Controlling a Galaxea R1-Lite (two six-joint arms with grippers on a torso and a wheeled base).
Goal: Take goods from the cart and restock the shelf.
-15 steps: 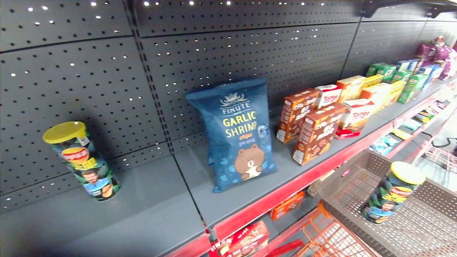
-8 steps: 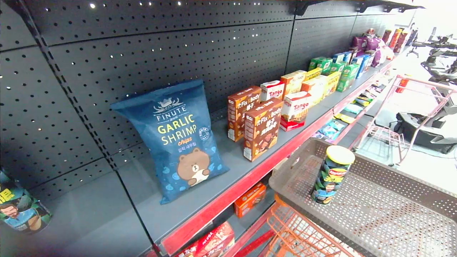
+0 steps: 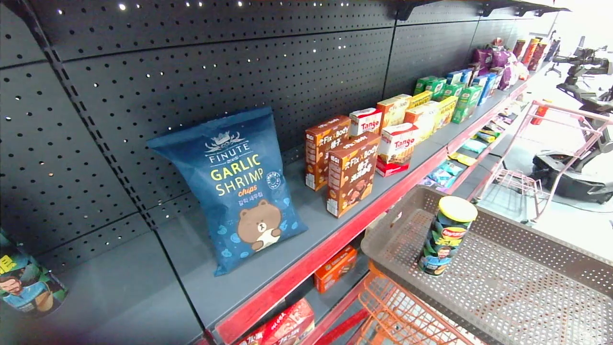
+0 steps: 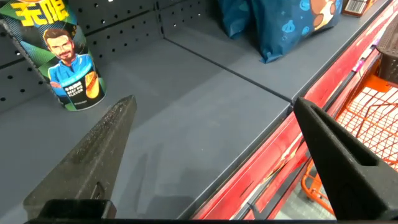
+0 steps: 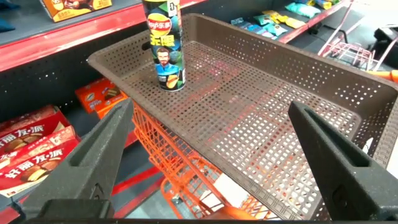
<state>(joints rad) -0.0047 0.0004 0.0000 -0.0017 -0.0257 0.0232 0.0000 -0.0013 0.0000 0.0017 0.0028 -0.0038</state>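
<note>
Grey store shelf (image 3: 287,258) with black pegboard (image 3: 239,72) behind. A tall chip can (image 3: 446,235), yellow lid, green-and-blue wrap picturing a man, stands upright in the cart's brown perforated basket (image 3: 517,282). Right gripper (image 5: 211,107) hovers over the basket, jaws spread wide, empty. Left gripper (image 4: 214,106), also spread, hangs over the shelf.

Matt metal shelf (image 3: 119,292), perforated plastic basket (image 3: 527,297)

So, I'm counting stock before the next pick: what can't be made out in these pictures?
- Shelf can: head and left wrist views cut off its top.
- Orange cart: the basket covers most of it, contents unclear.
- Lower-shelf boxes: partly hidden under the red shelf lip.
- Far purple bags: too small to count.
</note>
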